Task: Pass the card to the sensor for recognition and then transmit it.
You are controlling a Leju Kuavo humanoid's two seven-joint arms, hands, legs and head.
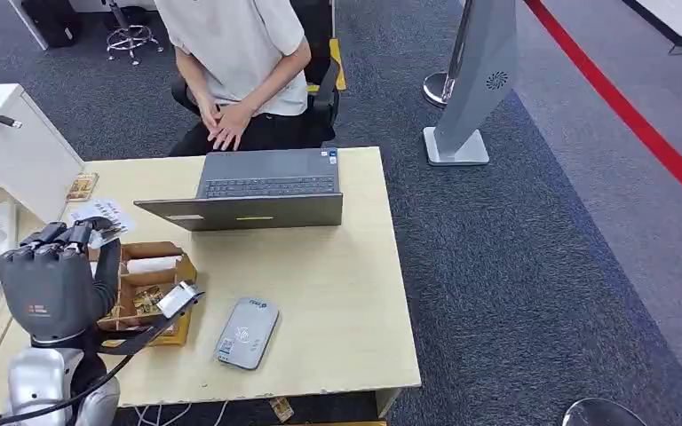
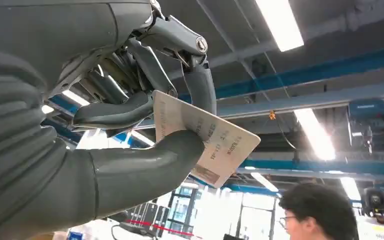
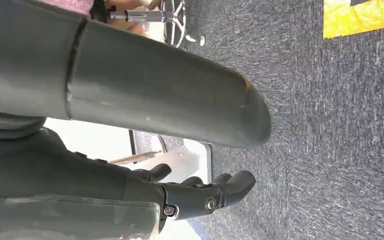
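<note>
The left robot hand (image 1: 53,282) pinched the card (image 1: 178,299) between thumb and fingers above the near-left part of the surface (image 1: 337,284), the card jutting out from the hand toward the far side of the table. The card's free end hung over the edge of a brown cardboard box (image 1: 146,271) and pointed away from the grey card sensor (image 1: 247,333), which lay flat on the surface just beside the box, on its right. The card's long axis ran roughly outward from the hand, and the card looked tilted rather than level. The sensor's own long axis ran from the near edge away and slightly right. In the left wrist view the thumb (image 2: 145,170) pressed the card (image 2: 205,142) from one side and the darker fingers (image 2: 125,112) from the other.

The left hand was plainly the nearer to the sensor; the coming move appeared to be a short carry rightward and down. The right robot hand (image 3: 200,195) hung over grey carpet, fingers loosely curled, holding nothing. A seated person (image 1: 235,53) waited behind an open laptop (image 1: 253,191).
</note>
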